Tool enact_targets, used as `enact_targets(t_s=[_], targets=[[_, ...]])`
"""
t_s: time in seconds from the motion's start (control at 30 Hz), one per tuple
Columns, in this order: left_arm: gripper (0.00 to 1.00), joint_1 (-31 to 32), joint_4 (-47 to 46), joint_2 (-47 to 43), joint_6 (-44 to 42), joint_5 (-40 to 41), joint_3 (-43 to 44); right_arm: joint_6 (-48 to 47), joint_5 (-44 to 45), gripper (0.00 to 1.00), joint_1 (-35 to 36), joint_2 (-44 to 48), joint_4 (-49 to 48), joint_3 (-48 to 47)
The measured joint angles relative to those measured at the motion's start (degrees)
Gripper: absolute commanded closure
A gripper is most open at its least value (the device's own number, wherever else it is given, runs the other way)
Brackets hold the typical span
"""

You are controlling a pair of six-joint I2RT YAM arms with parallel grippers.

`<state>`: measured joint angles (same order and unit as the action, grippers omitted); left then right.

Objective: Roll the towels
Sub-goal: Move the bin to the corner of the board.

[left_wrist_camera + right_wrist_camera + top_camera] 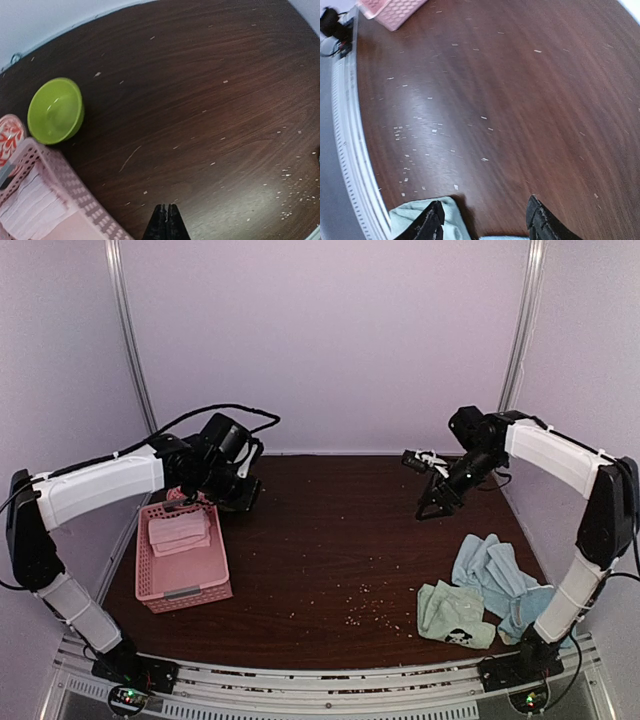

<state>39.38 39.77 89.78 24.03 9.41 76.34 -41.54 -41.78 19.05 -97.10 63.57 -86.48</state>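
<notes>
A pink towel [180, 531] lies folded inside the pink basket [205, 587] at the left; the left wrist view shows that towel [27, 212] in the basket [65, 182] too. A mint green towel [455, 613] with a dark mark and a crumpled light blue towel [490, 568] lie at the front right. My left gripper [243, 500] hovers just right of the basket's far end, shut on nothing [166, 209]. My right gripper [426, 510] hangs open above the bare table, behind the two towels. In its wrist view the mint towel [410, 216] shows under the left finger, with nothing in the right gripper [485, 220].
A green bowl [55, 111] and a red-and-white patterned dish [9, 136] stand behind the basket, the bowl hidden by my left arm in the top view. Pale crumbs [360, 605] are scattered over the dark wooden table [330, 530]. Walls close in the back and both sides.
</notes>
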Motion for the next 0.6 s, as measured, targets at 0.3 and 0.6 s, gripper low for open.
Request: enact_targets(t_s=[0.3, 0.6], targets=[[0.75, 19.5, -14.8, 3.1, -7.9, 5.2, 0.9, 11.6, 14.4, 0.00, -12.3, 11.8, -9.2, 10.8], [0.09, 25.4, -46.3, 6.5, -11.0, 9.0, -14.3, -0.4, 8.3, 0.41, -13.0, 14.4, -1.2, 18.3]])
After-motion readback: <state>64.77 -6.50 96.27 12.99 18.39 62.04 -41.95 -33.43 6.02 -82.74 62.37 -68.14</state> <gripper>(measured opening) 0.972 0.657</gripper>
